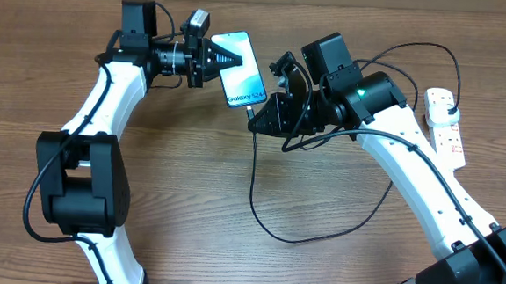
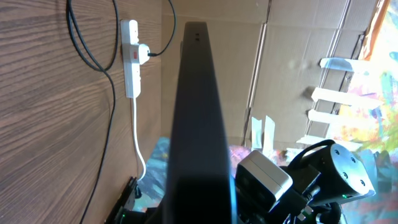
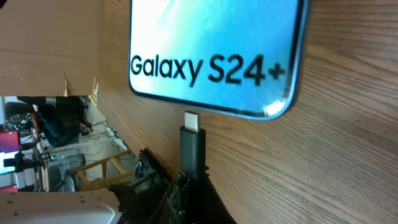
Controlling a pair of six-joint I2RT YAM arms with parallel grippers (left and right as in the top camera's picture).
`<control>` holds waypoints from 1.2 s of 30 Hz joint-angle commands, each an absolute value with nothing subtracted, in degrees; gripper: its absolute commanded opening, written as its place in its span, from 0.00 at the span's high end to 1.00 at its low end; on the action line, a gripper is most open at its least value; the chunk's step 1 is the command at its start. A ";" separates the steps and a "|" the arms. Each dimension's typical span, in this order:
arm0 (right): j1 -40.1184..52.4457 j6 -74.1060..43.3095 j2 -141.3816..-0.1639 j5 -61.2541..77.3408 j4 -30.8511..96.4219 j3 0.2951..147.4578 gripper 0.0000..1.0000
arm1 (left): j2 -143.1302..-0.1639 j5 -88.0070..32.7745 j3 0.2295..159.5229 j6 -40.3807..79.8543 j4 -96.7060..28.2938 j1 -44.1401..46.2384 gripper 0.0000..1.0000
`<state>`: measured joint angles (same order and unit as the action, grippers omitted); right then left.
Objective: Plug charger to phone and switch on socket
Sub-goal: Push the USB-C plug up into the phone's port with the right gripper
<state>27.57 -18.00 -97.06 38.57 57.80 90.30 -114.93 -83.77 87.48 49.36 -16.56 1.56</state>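
**benchrat:** Ok, so your left tool (image 1: 225, 59) is clamped across the middle of the phone (image 1: 244, 73). The phone's lifted off the surface (image 1: 188, 200). Your right tool (image 3: 189, 183) is pinched shut on the charger (image 3: 193, 149), and its tip (image 3: 194, 118) is just below the phone's bottom edge, close but not touching. So the step is seating it.

**yam_fan:** Yep. The port itself doesn't show in the right wrist view, so I'd square the tip to that bottom edge first. Then push straight along the phone's long axis, slowly. Come in crooked and I reckon it'll skate off the edge or twist the phone in your left grip. Use the left as a firm backstop.

**benchrat:** The socket (image 1: 444, 118) is well away from the phone, past your right arm. The plug looks to be in already. I can't read the switch, so flick it after.
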 commanded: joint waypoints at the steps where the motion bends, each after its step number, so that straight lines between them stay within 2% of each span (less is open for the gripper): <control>1: 27.79 -18.04 -97.43 38.57 57.32 90.04 0.96 | -114.96 -85.58 88.33 49.25 -16.16 2.39 0.96; 36: 26.76 -19.53 -97.43 36.05 55.53 90.06 0.96 | -114.96 -86.87 88.33 47.75 -16.19 2.66 0.95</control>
<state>27.57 -19.25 -97.06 37.87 57.04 90.19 -114.93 -83.61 87.48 49.28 -16.23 2.15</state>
